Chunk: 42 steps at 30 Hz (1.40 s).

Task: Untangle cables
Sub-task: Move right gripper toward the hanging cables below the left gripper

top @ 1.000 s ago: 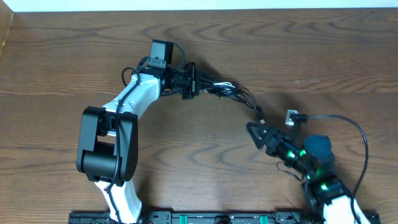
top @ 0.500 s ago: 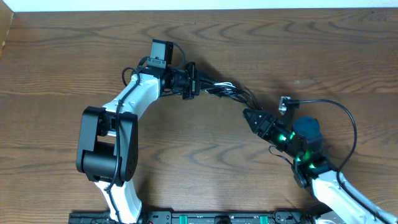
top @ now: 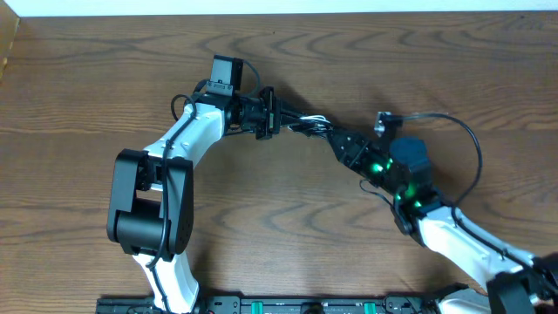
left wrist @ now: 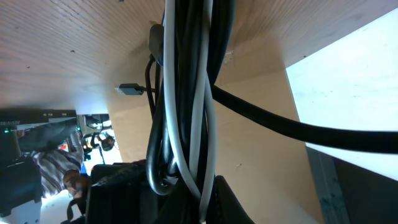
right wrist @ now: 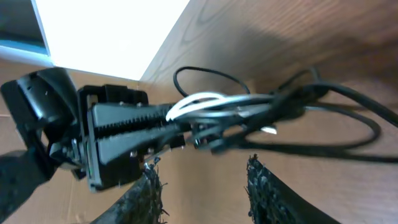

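A tangled bundle of black and white cables [top: 305,124] stretches right from my left gripper [top: 272,113], which is shut on it. In the left wrist view the twisted cables [left wrist: 186,93] rise straight out of the left gripper [left wrist: 199,200], and a small plug [left wrist: 127,90] sticks out to the left. My right gripper [top: 336,143] sits at the bundle's right end. Seen from the right wrist, the right gripper [right wrist: 205,183] is open with bare table between its fingers. There the cables [right wrist: 236,112] lie just beyond its tips, clamped in the left gripper [right wrist: 118,146].
The wooden table [top: 436,70] ends in a white strip [top: 261,7] at the far edge. The right arm's own thick black wire [top: 466,144] arcs over its wrist. A black rail [top: 288,305] runs along the near edge.
My right arm has swung up and to the left, bringing its gripper to the bundle's right end, and its jaws have narrowed. The left arm and the bundle have stayed put.
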{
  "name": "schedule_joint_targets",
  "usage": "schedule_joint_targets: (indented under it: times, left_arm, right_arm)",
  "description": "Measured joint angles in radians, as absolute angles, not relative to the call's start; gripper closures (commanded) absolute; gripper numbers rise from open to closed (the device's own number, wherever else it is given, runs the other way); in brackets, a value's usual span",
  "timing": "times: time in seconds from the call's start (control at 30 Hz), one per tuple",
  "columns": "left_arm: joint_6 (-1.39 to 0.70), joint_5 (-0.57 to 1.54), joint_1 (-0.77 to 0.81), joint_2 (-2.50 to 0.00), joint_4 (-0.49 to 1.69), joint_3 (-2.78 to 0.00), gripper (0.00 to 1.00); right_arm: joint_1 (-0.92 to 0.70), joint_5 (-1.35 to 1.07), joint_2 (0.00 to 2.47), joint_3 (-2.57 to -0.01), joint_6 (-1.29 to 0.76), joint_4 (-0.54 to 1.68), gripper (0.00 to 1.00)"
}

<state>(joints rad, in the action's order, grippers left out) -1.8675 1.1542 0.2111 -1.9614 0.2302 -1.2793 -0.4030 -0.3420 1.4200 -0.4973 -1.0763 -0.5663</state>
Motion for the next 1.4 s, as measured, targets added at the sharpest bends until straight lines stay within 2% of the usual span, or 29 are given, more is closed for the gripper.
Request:
schedule_joint_targets:
  times: [0.23,0.93,1.03,1.2,1.23,1.33,1.4]
  left_arm:
    - [-1.868,1.154,0.211,-1.961,0.23,-1.28,0.92]
    - [-1.875,1.154,0.211,-1.961,0.23,-1.28,0.92]
    - [-1.878,1.154,0.211,-1.961,0.23,-1.279,0.92]
    - [-1.881,1.154,0.211,-1.961,0.23,-1.279,0.92]
    - [-1.881,1.154,0.211,-1.961,0.23,-1.279,0.92]
    - [-1.881,1.155,0.211,-1.961,0.23,-1.28,0.92]
    - [-1.885,1.158,0.211,-1.961,0.231,-1.279,0.93]
  right_arm:
    - [-0.414,-0.336,1.488,-0.555,-1.1,-0.566,0.69]
    - [-0.414,-0.227,1.516,-0.561,-1.168,-0.472,0.71]
    - [-0.414,-0.234,1.516,-0.561,-1.169,-0.472,0.68]
    - [-0.434,-0.279,1.516,-0.561,-1.151,-0.453,0.52]
    - [-0.447,-0.293,1.516,-0.561,-1.12,-0.452,0.46]
    - [-0.48,-0.305,1.516,-0.561,-0.977,-0.452,0.45]
    - [-0.5,-0.31,1.516,-0.561,-0.811,-0.449,0.46]
